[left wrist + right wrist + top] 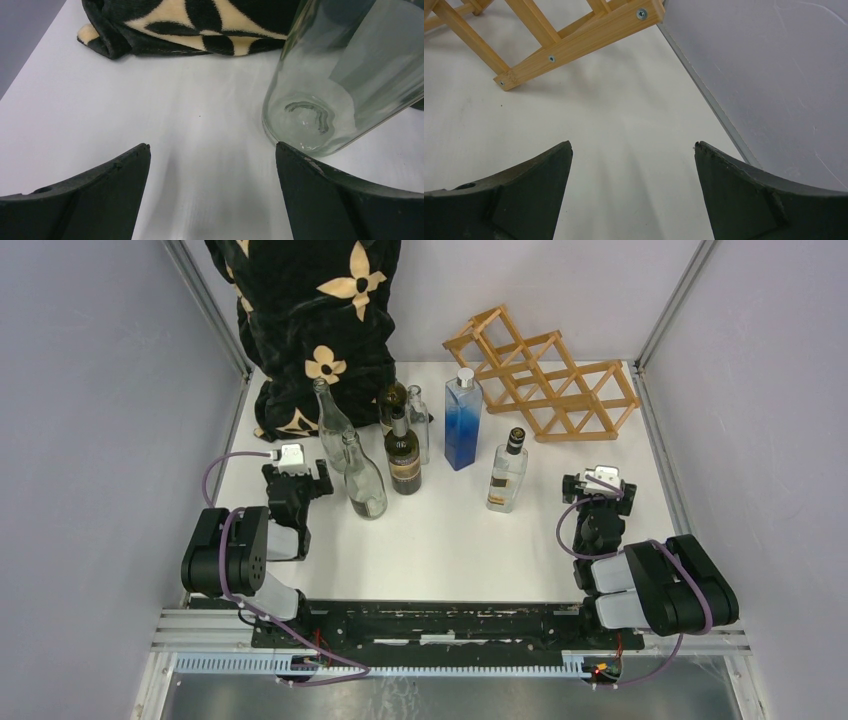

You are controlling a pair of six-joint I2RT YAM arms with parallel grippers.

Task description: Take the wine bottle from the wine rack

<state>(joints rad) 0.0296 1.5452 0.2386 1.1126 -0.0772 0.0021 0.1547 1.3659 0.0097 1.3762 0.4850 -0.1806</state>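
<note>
While the left gripper and right gripper both sit spread apart holding nothing, the wine rack sits at the table's back-right edge. The dark wine bottle stands upright mid-table, with bare tabletop in front of it.

Wine rack: light wooden lattice of open diamond cells, joined with screws, standing askew. It lies ahead of the right gripper jaws, with its near corner ahead-left and apart from them. Wine bottle: dark glass, labelled and capped, upright, apart from the rack, ahead-right of the left gripper jaws.
</note>
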